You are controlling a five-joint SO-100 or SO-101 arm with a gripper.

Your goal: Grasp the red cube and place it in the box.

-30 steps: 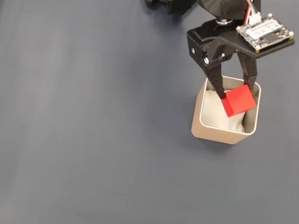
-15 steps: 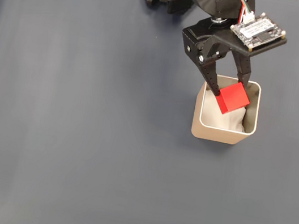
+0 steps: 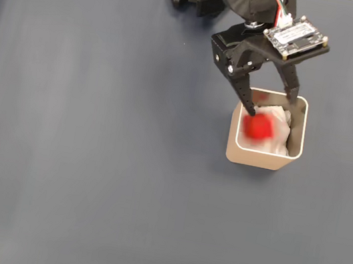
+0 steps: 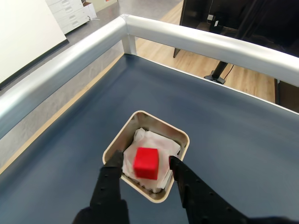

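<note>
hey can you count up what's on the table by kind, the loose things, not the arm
Red cube: 1
Beige box: 1
White crumpled paper lining: 1
Total: 3

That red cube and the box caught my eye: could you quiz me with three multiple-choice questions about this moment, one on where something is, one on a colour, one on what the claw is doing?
1. Where is the red cube?
A. Over the box's white lining
B. On the mat beside the box
C. On the metal rail

2. What colour is the mat under the box?
A. Green
B. Dark blue-grey
C. Yellow

3. How is the gripper?
A. Shut on the cube
B. Open, fingers clear of the cube
C. Clamped on the box wall

Answers: 1 A, wrist view shows it framed by the walls. 2 B, the mat. 3 B, gaps show either side.
</note>
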